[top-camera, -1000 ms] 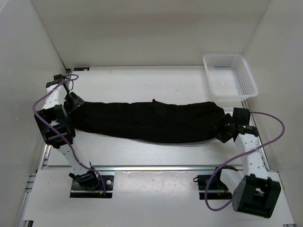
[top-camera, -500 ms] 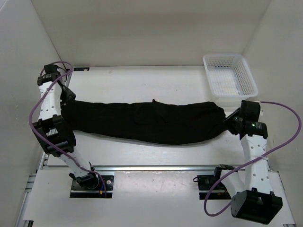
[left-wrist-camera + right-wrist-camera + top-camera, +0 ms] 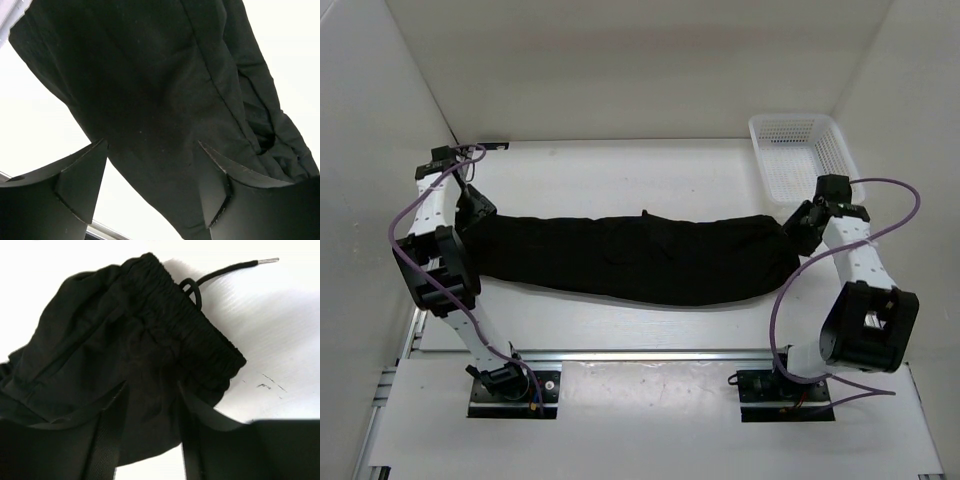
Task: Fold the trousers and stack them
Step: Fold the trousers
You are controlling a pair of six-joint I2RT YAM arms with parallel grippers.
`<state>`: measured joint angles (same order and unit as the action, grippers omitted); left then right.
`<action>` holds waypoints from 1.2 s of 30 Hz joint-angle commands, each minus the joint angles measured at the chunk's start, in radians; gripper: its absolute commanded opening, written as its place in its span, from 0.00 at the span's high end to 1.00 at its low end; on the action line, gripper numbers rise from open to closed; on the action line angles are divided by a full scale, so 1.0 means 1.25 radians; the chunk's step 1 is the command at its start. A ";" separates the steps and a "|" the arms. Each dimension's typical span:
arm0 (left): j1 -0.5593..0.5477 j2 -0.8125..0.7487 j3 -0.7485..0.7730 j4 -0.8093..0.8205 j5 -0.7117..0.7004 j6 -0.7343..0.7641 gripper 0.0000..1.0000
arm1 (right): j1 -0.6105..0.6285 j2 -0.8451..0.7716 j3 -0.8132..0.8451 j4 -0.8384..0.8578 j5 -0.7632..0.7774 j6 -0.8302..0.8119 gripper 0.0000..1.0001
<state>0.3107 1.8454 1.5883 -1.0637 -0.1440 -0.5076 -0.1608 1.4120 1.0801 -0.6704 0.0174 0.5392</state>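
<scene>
The trousers lie stretched in a long band across the worktop. Soft, light and floppy, I'd say they will sag unless pinched at the elastic waistband and the leg ends. The left tool gapes open over the cloth, gripping nothing, and the right tool is closing at the waistband.

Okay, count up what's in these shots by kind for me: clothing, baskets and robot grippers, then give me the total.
black trousers: 1
white mesh basket: 1
grippers: 2, the left gripper and the right gripper
Total: 4
</scene>
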 commanded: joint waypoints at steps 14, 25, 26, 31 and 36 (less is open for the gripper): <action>0.137 -0.080 -0.093 0.051 0.050 -0.033 0.25 | -0.022 0.137 -0.089 0.147 0.008 0.061 0.55; 0.116 0.013 -0.078 0.078 0.060 -0.010 0.15 | -0.003 -0.013 -0.074 0.122 -0.022 0.053 0.49; 0.099 0.013 -0.078 0.078 0.053 -0.017 0.15 | 0.039 -0.020 -0.067 0.122 -0.022 0.046 0.49; 0.079 0.028 -0.078 0.088 0.053 -0.017 0.16 | 0.195 -0.042 -0.044 0.143 -0.033 0.020 0.48; 0.053 0.028 -0.063 0.088 0.053 -0.017 0.16 | 0.313 0.073 0.005 0.163 -0.040 0.020 0.46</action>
<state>0.3893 1.9060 1.4727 -0.9714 -0.0887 -0.5316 0.1959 1.4277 1.0210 -0.4965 -0.0280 0.5789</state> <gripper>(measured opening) 0.842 0.534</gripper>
